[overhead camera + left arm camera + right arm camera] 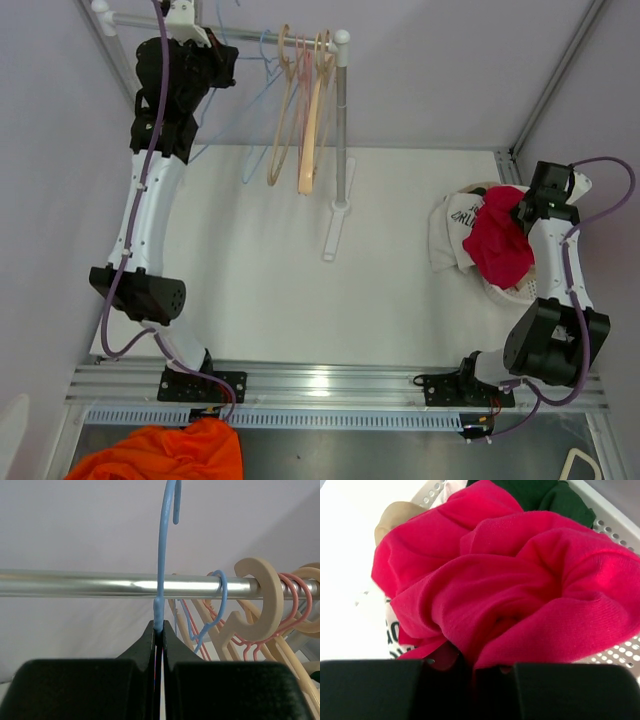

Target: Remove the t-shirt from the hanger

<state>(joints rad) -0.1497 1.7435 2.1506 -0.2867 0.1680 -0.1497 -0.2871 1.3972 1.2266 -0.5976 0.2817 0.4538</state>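
Red t-shirt [497, 243] bunched in basket [615, 520] at 3 o'clock, right gripper [470, 672] pinching it. Left gripper [159, 636] clamped on blue hanger [162, 555], 11 o'clock. White garment [450, 228] print partly readable.

Running across table's [400, 260] far side, left of centre: rail [250, 32]. Hanging bunched near its right end: spare hangers [300, 110]. Clamping hanger [162, 555] by the neck just below the rail, further left: left gripper [159, 630]. Sitting at right edge: basket [515, 293], t-shirt [497, 240] heaping on top, right gripper [470, 665] seemingly pinching its near fold.
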